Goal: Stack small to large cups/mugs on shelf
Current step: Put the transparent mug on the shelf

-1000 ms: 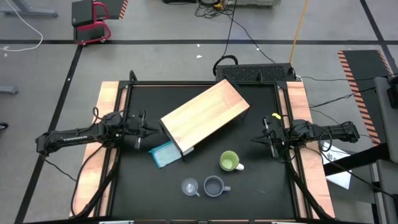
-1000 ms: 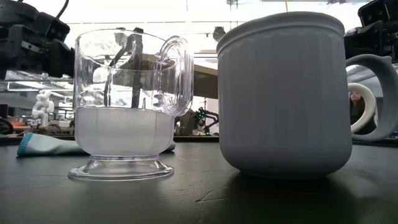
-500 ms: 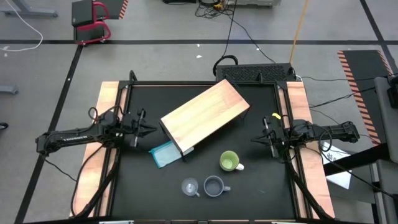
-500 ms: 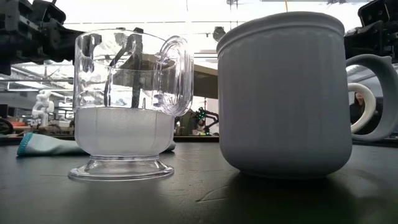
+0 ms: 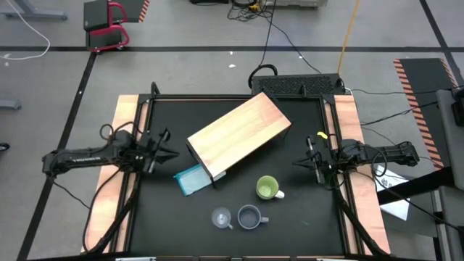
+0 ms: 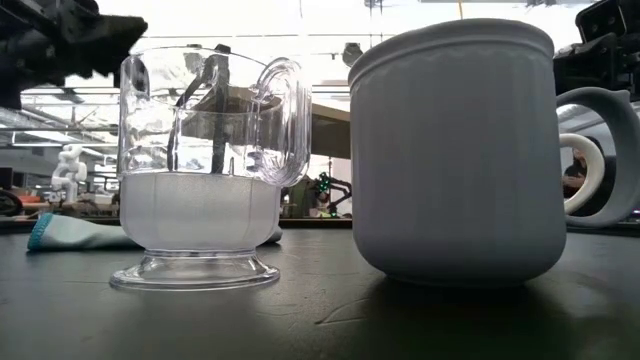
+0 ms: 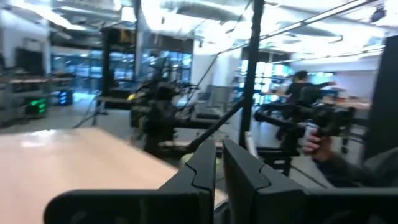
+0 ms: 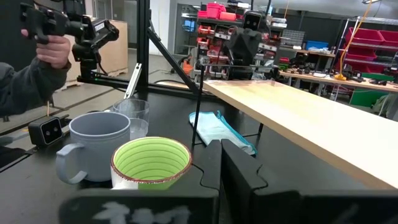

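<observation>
The light-wood shelf (image 5: 239,136) lies slantwise on the black table, and its top also shows in the right wrist view (image 8: 311,124). The green mug (image 5: 267,188) stands upright near the shelf's near end (image 8: 151,163). The grey-blue mug (image 5: 249,216) and the clear glass cup (image 5: 221,217) stand side by side near the table's near edge, close up in the low view (image 6: 455,150) (image 6: 205,170). My left gripper (image 5: 163,148) (image 7: 217,163) is shut and empty, left of the shelf. My right gripper (image 5: 301,161) (image 8: 221,165) is shut and empty, right of the green mug.
A teal cloth (image 5: 192,179) lies against the shelf's near left corner. A person's hand (image 8: 50,37) holds a device beyond the table's near side. There is open black table between the mugs and each gripper.
My left gripper has drawn back a little toward the table's left edge and risen. The mugs, the glass cup and the shelf have stayed where they were.
</observation>
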`<state>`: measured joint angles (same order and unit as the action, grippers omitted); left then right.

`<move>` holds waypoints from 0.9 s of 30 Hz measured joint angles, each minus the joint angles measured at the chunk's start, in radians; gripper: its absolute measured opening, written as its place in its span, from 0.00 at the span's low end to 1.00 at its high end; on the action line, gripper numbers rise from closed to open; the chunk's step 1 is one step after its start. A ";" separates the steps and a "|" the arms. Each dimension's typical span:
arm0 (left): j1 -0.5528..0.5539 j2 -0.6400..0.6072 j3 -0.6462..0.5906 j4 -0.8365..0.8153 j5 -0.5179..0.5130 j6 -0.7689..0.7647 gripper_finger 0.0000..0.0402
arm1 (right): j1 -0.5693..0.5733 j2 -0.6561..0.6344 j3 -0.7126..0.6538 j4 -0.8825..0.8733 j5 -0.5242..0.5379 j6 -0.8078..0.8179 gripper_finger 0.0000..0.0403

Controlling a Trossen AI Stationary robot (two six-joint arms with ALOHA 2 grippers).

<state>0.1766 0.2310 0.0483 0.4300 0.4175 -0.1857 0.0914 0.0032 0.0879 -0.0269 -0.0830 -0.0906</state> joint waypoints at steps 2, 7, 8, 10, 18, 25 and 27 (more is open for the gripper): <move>-0.027 0.001 0.021 -0.001 0.000 0.001 0.08 | 0.000 0.000 0.000 0.000 0.000 0.000 0.00; -0.099 0.055 0.087 -0.009 -0.009 0.024 0.08 | 0.000 0.000 0.000 0.000 0.000 0.000 0.00; -0.115 0.074 0.100 -0.011 -0.022 0.030 0.08 | 0.000 0.000 0.000 0.000 0.000 0.000 0.00; -0.150 0.123 0.128 -0.021 -0.052 0.051 0.08 | 0.000 0.000 0.000 0.000 0.000 0.000 0.00; -0.320 0.364 0.305 -0.138 -0.180 0.124 0.08 | 0.000 0.000 0.000 0.002 0.000 0.000 0.00; -0.489 0.562 0.509 -0.323 -0.371 0.207 0.08 | 0.000 0.000 0.000 0.001 0.000 0.000 0.00; -0.526 0.616 0.566 -0.371 -0.437 0.208 0.08 | 0.000 0.000 0.000 0.001 0.000 0.000 0.00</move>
<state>-0.3491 0.8470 0.6146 0.0593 -0.0194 0.0219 0.0914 0.0031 0.0879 -0.0263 -0.0830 -0.0906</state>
